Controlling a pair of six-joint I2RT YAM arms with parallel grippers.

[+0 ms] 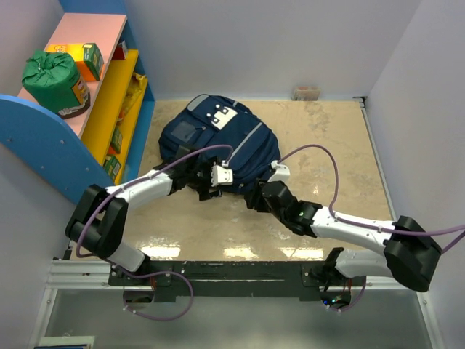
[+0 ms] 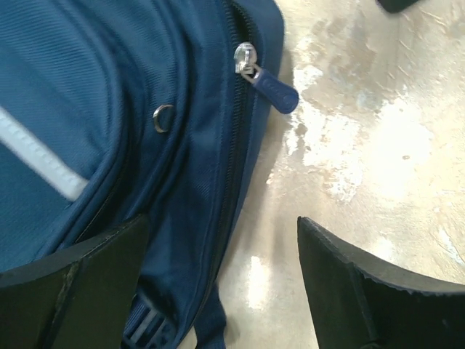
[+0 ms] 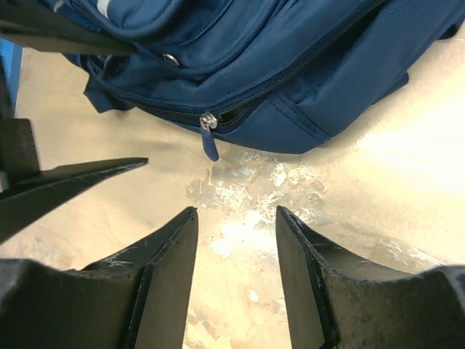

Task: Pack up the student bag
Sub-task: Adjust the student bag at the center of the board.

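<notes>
The backpack [image 1: 218,142] lies flat on the beige table [image 1: 327,145], left of the middle, with its front pocket and white patches [image 1: 221,116] facing up. Only the top view shows the whole bag and both arms meeting at its near edge.

The left wrist view gives the close detail: a grey stripe [image 2: 40,156] across the blue fabric, a small metal ring [image 2: 163,118], and the zip slider with its blue pull tab [image 2: 276,91] at the bag's side seam, the tab lying out toward the table. The left gripper [image 2: 221,291] has its fingers wide apart with nothing clamped; one finger [image 2: 80,283] is over the bag's edge, the other over bare table.

The right wrist view sees the same seam from lower down: the pull tab [image 3: 210,142] hangs just above the table and the ring [image 3: 171,58] sits above it. The right gripper [image 3: 236,254] is near the bag, not touching it, fingers apart and empty over the table. Whether the zip is open, neither wrist view makes clear.

Along the left wall stands a blue, yellow and pink shelf [image 1: 109,94] with a green sack [image 1: 52,80] and a small box [image 1: 87,59], seen only from above
</notes>
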